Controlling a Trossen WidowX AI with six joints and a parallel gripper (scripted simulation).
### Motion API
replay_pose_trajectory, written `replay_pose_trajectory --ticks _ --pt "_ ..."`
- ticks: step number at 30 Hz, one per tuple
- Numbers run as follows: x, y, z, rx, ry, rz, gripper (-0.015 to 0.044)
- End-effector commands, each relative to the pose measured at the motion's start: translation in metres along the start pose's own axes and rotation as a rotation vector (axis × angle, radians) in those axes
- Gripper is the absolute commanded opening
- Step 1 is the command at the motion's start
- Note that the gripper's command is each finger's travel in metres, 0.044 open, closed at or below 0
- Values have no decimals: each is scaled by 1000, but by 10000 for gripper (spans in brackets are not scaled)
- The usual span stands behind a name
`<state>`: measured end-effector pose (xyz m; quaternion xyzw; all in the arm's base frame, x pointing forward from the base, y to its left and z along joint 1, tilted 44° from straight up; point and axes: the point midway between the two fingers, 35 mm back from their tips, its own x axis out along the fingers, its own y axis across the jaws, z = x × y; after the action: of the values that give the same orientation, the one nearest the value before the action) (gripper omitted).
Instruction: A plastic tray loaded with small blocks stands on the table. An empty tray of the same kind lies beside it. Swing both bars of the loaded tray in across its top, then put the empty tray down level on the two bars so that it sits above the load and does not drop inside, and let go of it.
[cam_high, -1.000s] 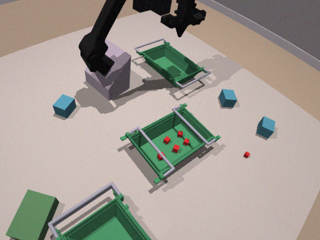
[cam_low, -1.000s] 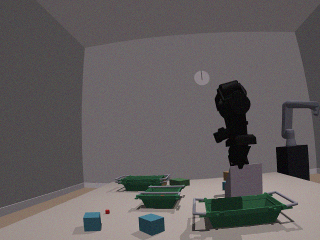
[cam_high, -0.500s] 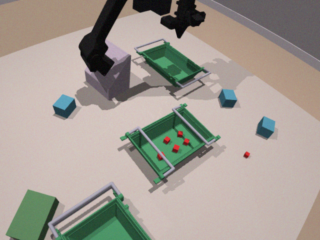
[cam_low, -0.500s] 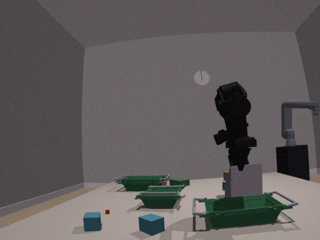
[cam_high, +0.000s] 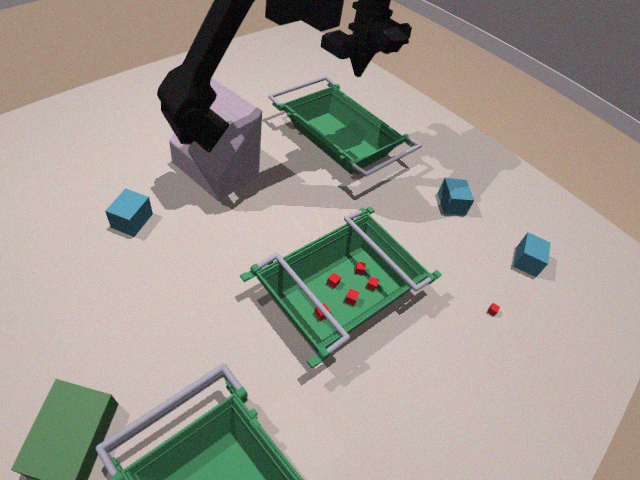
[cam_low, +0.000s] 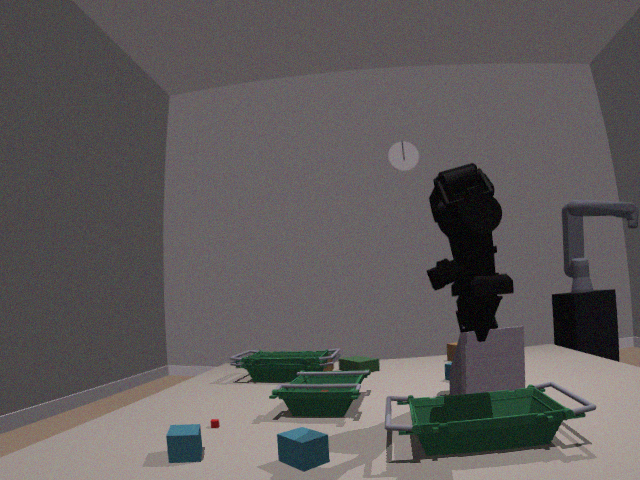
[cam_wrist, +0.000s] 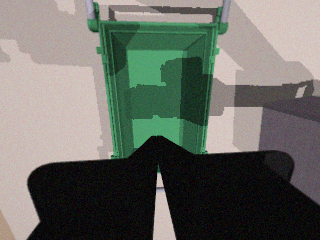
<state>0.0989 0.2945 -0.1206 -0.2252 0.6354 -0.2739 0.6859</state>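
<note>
The loaded tray (cam_high: 315, 258) (cam_low: 316, 404) stands upright mid-table with several red blocks inside. Its left bar (cam_high: 312, 296) and right bar (cam_high: 382, 252) both lie inward across its top. An empty green tray (cam_high: 369, 121) (cam_low: 491, 435) (cam_wrist: 121, 95) stands upright on the table beyond it in the top view. Its bars (cam_high: 298, 87) (cam_high: 392, 160) are swung outward over its ends. My gripper (cam_high: 358, 72) (cam_low: 481, 336) (cam_wrist: 156, 141) is shut with nothing between its fingertips. It hangs clear above the empty tray and hides that tray's near end in the wrist view.
A pale purple block (cam_high: 242, 155) (cam_low: 491, 361) (cam_wrist: 292, 145) stands close beside the empty tray. Another empty tray (cam_high: 186, 446) (cam_low: 281, 369) and a green box (cam_high: 67, 428) are at the lower left. Blue cubes (cam_high: 129, 211) (cam_high: 455, 196) (cam_high: 532, 254) and a loose red block (cam_high: 493, 309) lie around.
</note>
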Motion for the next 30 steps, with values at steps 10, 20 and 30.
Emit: replay_pose_trajectory --ticks 10,20,30 --pt "1 0 0 -1 0 -1 0" --pt "-17 1 0 -4 -2 4 263" --pt "-17 -13 3 -9 -3 -4 440"
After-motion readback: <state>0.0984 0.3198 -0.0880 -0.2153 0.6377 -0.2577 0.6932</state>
